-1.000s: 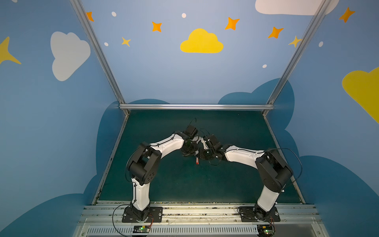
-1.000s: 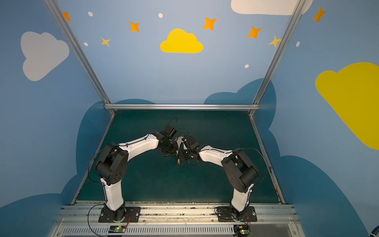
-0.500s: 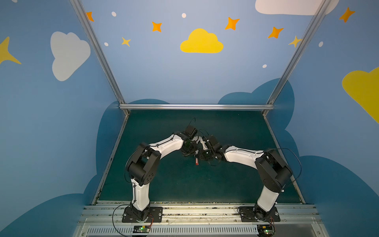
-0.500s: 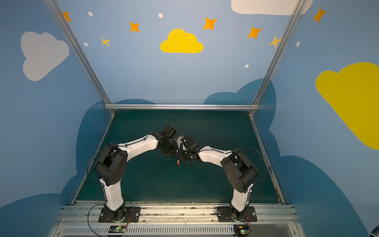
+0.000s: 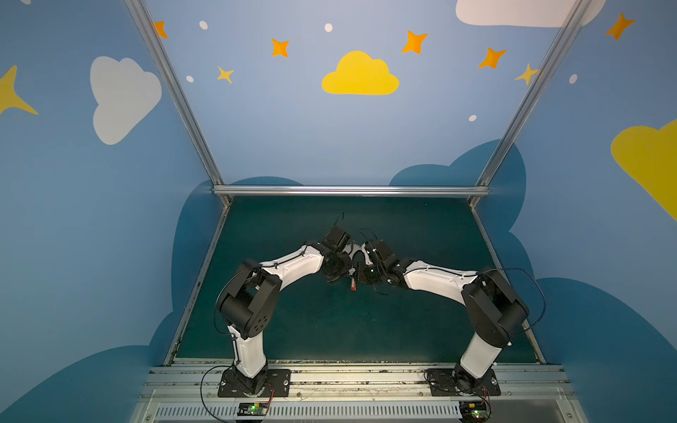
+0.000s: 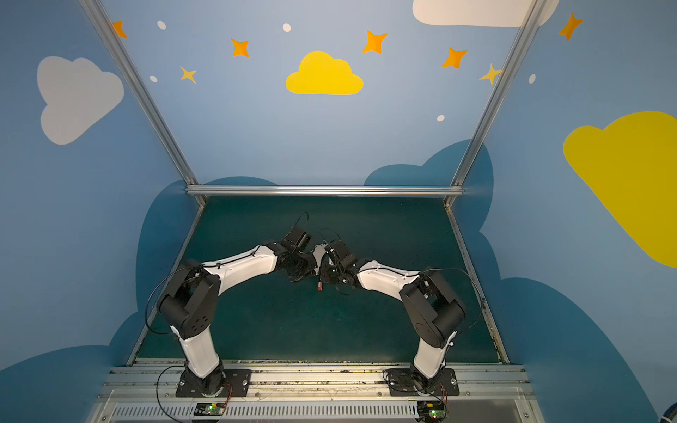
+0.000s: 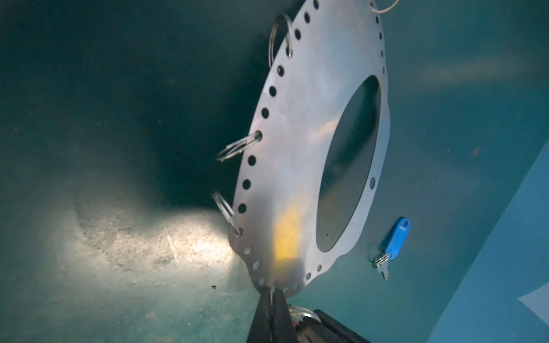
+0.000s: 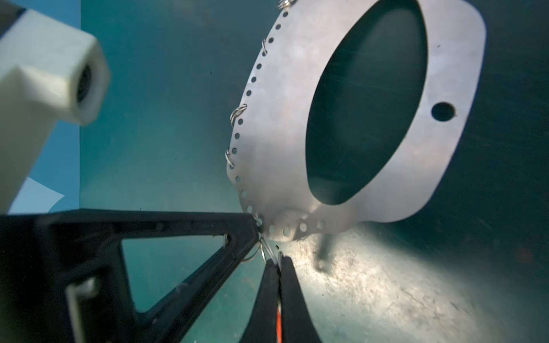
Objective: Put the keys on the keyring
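Here: left end effector (image 7: 271,292) pinching keyring (image 7: 297,148) edge; right end effector (image 8: 279,261) clamped on red-tagged key (image 5: 352,285).

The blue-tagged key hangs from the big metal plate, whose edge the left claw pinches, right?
No. The blue-tagged key lies loose on the green mat, apart from the keyring, as the left wrist view shows. The left gripper does pinch the keyring's edge.

A: Is any lettering legible on the keyring (image 7: 291,154) or on the blue tag (image 7: 397,239)?
B: None can be read. The blue tag carries one small pale mark, too blurred to make out.
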Controlling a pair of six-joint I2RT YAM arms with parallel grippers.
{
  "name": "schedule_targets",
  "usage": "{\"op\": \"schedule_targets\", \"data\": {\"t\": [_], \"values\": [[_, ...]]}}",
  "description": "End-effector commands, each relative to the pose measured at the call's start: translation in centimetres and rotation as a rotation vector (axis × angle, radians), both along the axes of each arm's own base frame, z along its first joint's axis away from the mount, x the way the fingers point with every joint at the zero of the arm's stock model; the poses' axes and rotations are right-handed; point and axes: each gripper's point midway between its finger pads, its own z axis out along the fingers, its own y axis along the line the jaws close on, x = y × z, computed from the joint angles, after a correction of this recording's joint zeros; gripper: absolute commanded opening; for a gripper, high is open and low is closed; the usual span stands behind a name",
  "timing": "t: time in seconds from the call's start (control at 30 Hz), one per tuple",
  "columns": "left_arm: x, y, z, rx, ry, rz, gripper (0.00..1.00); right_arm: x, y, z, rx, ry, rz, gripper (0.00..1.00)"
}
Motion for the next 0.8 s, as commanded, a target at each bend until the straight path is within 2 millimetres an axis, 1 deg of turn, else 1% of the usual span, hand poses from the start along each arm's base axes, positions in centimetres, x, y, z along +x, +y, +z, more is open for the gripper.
{"op": "schedule_targets", "data": {"t": [0.0, 0.27, 0.47, 0.77], "values": [[0.5, -0.3, 1.3, -0.027, -0.033, 0.019, 0.04, 0.3, 1.0, 0.8, 0.014, -0.014, 0.016, 0.00], [0.7, -0.2, 1.4, -0.022, -0.040, 0.020, 0.04, -0.2, 1.8, 1.1, 0.026, -0.019, 0.055, 0.00], [0.8, -0.2, 1.9, -0.027, -0.050, 0.021, 0.04, -0.8, 1.8, 0.1, -0.005, 0.004, 0.071, 0.00], [0.9, -0.3, 2.2, -0.038, -0.057, 0.031, 0.04, -0.5, 2.5, 0.2, 0.010, -0.005, 0.074, 0.00]]}}
